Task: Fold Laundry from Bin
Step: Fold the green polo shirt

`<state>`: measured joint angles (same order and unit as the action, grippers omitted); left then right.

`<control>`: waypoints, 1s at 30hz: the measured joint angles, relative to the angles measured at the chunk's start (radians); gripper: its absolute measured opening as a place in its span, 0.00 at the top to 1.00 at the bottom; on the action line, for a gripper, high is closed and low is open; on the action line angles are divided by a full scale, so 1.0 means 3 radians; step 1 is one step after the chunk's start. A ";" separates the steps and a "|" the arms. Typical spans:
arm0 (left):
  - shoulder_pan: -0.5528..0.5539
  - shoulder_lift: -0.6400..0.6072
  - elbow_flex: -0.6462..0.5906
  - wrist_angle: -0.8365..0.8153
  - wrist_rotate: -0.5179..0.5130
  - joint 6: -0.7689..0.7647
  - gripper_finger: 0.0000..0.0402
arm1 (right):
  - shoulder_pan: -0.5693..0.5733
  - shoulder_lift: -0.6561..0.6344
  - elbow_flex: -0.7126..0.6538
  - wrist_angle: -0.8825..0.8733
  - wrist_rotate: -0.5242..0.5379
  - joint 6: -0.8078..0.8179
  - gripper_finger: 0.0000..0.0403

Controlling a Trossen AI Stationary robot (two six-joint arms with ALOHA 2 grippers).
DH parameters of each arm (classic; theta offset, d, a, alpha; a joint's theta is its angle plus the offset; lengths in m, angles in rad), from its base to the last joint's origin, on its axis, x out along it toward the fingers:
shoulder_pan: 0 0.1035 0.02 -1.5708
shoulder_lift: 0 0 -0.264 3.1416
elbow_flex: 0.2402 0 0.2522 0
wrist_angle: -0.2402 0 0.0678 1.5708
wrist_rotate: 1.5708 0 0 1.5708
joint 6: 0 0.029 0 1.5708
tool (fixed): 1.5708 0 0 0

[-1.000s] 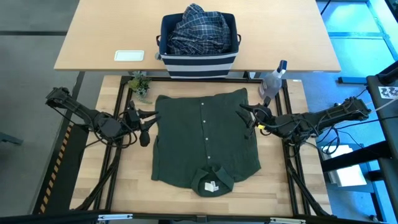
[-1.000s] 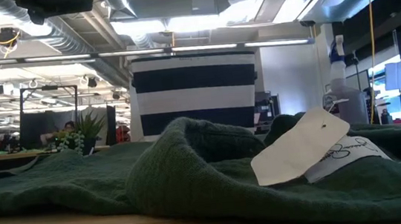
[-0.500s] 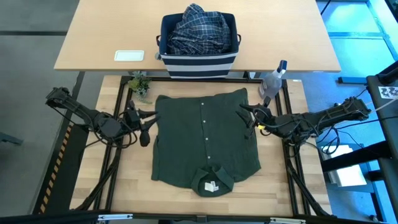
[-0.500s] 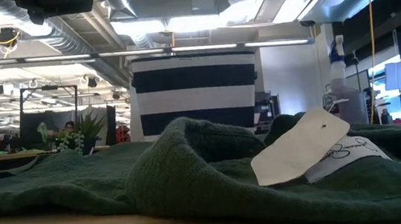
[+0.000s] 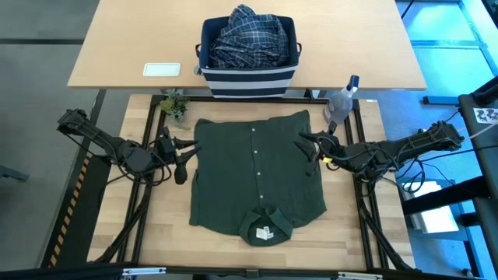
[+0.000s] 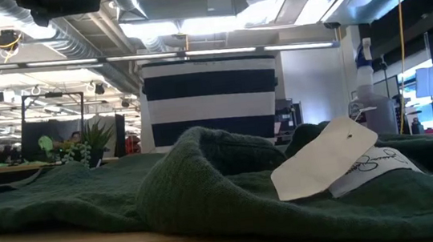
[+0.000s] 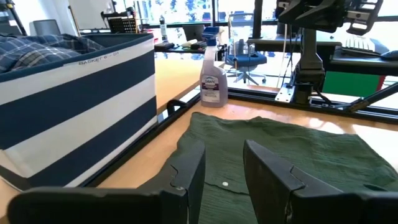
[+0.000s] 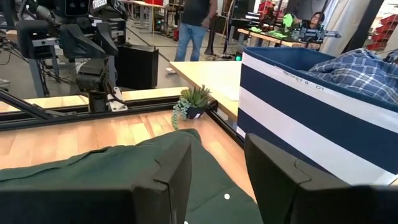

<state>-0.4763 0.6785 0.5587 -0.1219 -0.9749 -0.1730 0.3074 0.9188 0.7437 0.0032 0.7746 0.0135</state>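
The dark olive-green shirt [image 5: 257,183] lies spread flat on the table, buttons up. Its collar and white tag [image 5: 264,231] are at the near edge, and they fill the low view as collar [image 6: 206,178] and tag [image 6: 325,158]. The bin [image 5: 249,50] stands on the far table with the plaid shirt [image 5: 249,33] heaped in it. My left gripper [image 5: 187,155] hovers open over the shirt's left edge, and the wrist view of that gripper [image 7: 224,171] shows nothing between its fingers. My right gripper [image 5: 310,148] hovers open over the right edge, and its wrist view [image 8: 217,165] likewise shows it empty.
A clear spray bottle [image 5: 340,99] stands at the far right corner and a small potted plant [image 5: 175,105] at the far left corner. A white card [image 5: 162,69] lies on the far table. People stand in the room beyond [image 8: 196,22].
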 joint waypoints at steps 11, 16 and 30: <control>0.0000 0.0000 0.0000 0.0000 0.0001 0.0000 0.74 | 0.0001 0.0000 0.0000 -0.0014 -0.0028 0.0022 0.63; 0.0000 0.0000 0.0000 0.0000 0.0001 0.0000 0.74 | 0.0001 0.0000 0.0000 -0.0014 -0.0028 0.0023 0.63; 0.0000 0.0000 0.0000 0.0000 0.0001 0.0000 0.74 | 0.0001 0.0000 0.0000 0.0007 -0.0029 0.0107 0.63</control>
<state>-0.4763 0.6785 0.5587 -0.1219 -0.9745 -0.1730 0.3077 0.9188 0.7437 0.0051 0.7658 0.0456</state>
